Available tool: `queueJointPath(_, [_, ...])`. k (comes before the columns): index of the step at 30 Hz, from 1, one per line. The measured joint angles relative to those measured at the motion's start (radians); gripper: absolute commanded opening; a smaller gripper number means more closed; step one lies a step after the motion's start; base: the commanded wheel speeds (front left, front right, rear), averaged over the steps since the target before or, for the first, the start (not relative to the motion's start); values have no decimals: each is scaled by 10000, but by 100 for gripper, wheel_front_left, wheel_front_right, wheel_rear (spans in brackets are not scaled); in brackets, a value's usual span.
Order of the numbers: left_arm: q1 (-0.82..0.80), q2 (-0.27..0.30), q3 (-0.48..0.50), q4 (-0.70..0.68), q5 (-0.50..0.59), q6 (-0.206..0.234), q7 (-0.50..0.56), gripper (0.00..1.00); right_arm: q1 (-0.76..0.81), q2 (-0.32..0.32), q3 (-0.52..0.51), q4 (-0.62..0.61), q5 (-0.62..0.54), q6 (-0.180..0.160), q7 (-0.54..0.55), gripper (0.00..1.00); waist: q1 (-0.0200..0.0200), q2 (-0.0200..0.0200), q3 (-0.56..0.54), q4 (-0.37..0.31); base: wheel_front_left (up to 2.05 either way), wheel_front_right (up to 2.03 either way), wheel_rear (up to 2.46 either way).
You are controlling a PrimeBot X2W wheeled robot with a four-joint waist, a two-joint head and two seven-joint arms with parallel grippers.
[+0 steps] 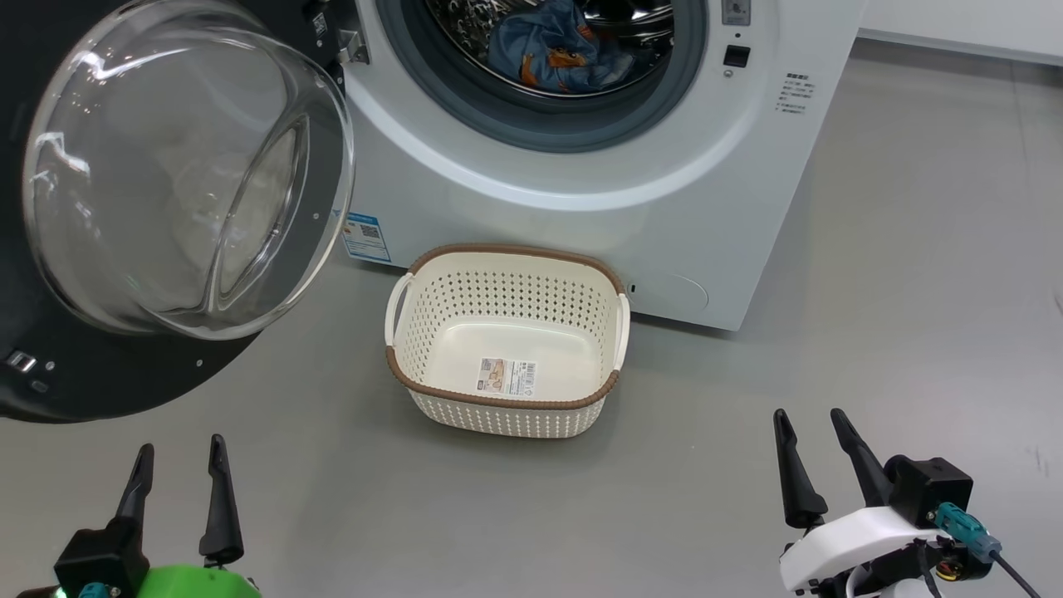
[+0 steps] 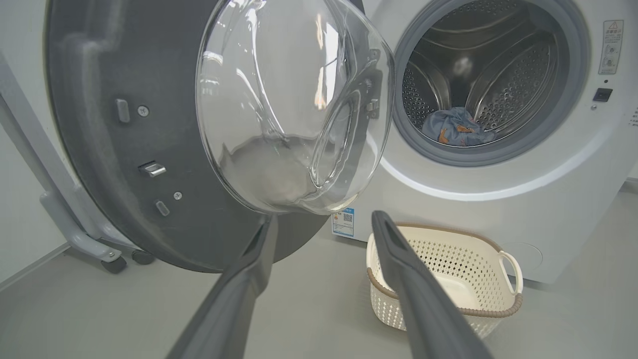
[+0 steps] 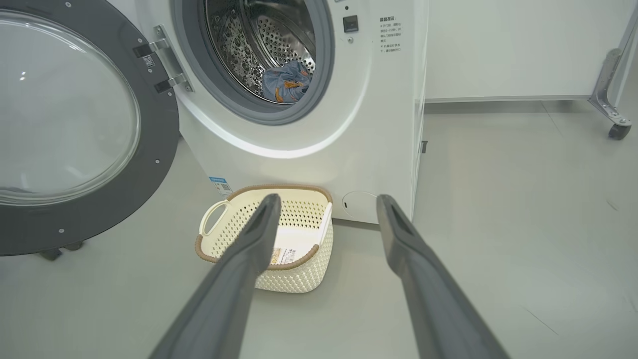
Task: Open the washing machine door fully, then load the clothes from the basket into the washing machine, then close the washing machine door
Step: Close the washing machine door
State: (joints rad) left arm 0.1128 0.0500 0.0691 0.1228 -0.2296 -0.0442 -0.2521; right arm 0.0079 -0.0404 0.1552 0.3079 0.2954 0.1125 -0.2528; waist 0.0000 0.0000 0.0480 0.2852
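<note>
Head view: the washing machine [image 1: 581, 216] stands at the far side of a grey floor [image 1: 872, 291]. The washing machine door [image 1: 108, 382] hangs wide open to the left, its glass bowl bulging towards the camera. The clothes [image 1: 556, 46], a crumpled blue bundle, lie inside the drum. The basket [image 1: 507, 403] sits on the floor just in front of the machine, with nothing in it but its label. Near the bottom edge, the left gripper [image 1: 183, 444] and right gripper [image 1: 808, 414] hover low, both spread wide and holding nothing.

Left wrist view: the open fingers point at the lower edge of the door's glass, which is near but not touching.

Right wrist view: the fingers frame the basket and the machine's lower front, well apart from both.

Loading looks done, so closing the door is what remains. How deep the bundle lies is hard to judge. If fabric trails over the grey seal, the door could pinch it and fail to latch. A push on the curved glass could slip off.
</note>
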Motion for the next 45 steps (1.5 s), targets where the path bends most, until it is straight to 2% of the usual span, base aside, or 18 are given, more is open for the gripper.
queueJointPath(23, [5,-31,234,-8,-12,196,0,100,-221,-2,238,46,-153,4,0,100,0,0,284,1106,0,0,0])
queueJointPath(45, [12,-46,456,-31,-13,360,0,100,-407,-8,481,240,-159,12,0,100,0,0,261,1321,0,0,0])
